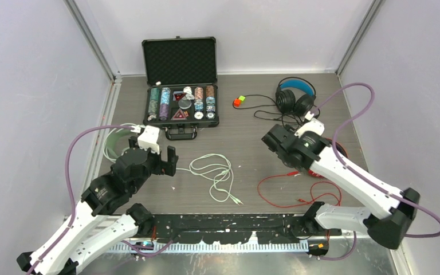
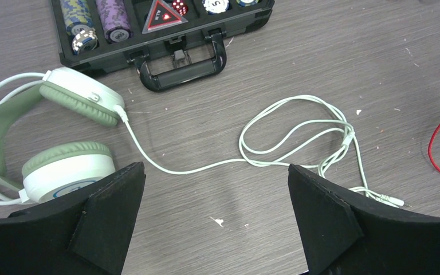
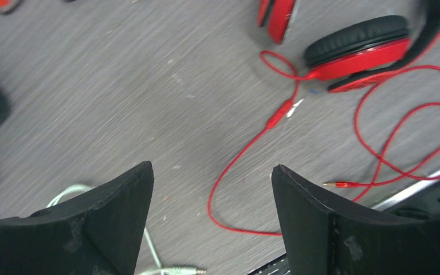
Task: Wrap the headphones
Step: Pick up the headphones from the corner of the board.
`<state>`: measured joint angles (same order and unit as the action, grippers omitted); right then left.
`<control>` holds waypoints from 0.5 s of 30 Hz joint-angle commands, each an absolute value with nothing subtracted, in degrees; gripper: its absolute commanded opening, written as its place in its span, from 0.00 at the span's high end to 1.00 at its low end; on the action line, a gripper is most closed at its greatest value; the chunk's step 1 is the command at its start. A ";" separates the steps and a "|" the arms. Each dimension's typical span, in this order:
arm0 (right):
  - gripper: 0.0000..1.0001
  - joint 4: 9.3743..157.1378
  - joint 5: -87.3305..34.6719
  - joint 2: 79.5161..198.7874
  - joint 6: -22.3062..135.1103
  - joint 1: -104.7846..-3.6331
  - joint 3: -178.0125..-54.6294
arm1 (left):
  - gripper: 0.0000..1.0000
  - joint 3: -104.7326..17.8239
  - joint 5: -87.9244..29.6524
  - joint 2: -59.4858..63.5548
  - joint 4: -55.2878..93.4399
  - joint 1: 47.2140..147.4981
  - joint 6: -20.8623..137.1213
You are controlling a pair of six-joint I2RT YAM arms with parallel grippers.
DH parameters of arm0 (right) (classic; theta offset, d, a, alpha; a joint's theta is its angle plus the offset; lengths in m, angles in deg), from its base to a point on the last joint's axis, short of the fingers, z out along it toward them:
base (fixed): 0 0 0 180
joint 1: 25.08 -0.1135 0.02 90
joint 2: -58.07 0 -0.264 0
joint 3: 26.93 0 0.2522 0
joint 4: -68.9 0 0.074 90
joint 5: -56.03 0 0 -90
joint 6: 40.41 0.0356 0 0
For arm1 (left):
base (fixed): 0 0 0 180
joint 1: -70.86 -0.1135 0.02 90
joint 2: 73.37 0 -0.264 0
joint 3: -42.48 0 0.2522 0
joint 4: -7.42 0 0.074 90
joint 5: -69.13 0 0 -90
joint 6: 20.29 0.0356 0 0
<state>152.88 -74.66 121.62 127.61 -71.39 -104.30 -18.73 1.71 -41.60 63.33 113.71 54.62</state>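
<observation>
The left gripper (image 2: 215,172) hangs wide open and empty over the pale cable (image 2: 298,132), which trails in loose loops from the mint-green headphones (image 2: 74,103) on the table (image 2: 321,46) beside the chip case (image 2: 180,63). That looks like a line-up for gathering the cable. The right gripper (image 3: 212,169), open a little less wide and empty, hovers above the red cable (image 3: 246,149) of the red headphones (image 3: 358,43). The black headphones (image 1: 295,94) lie at the far right, cable unwound. Lettering on the case's red triangle (image 2: 163,14) is too small to read
</observation>
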 commanded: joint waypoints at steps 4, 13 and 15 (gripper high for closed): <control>0.18 162.32 -72.14 131.87 129.31 -56.34 -109.84 | 0.01 -18.07 0.78 -44.52 59.39 113.92 56.49; 0.18 155.17 -67.22 137.91 128.49 -34.15 -112.41 | 0.01 -17.91 1.20 -47.06 59.72 113.92 56.79; 0.18 153.45 -65.56 140.93 127.39 -31.90 -113.73 | 0.01 -17.72 1.36 -48.20 59.93 113.92 56.72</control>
